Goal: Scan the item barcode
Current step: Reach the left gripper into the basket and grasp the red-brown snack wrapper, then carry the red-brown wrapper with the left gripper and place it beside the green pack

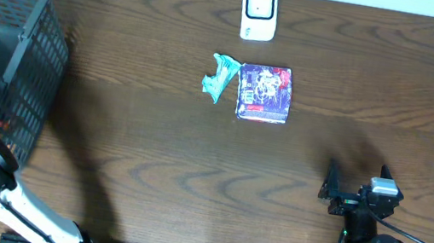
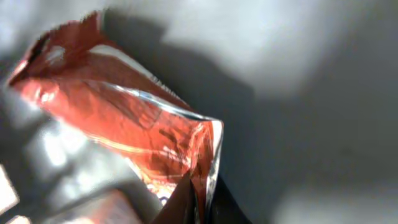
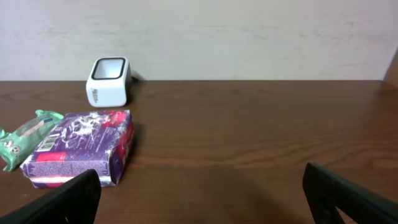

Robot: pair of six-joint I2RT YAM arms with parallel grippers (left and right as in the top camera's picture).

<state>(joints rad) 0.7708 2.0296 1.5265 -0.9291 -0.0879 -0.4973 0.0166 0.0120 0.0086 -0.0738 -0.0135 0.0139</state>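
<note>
Pinching red packet [image 2: 118, 118] — long axis slanting up-left — left gripper [image 2: 198, 198]; right gripper [image 3: 200, 175] spread

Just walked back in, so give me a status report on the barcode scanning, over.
Left gripper shut on red foil packet inside black mesh basket. Right gripper open, empty. Purple packet and teal wrapper lie before white scanner.

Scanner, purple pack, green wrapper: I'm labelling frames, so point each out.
Scanner [image 1: 259, 11], overhead, its top face.
Purple pack [image 1: 265, 93], overhead, middle of top.
Green wrapper [image 1: 220, 77], overhead, crumpled middle.
</note>
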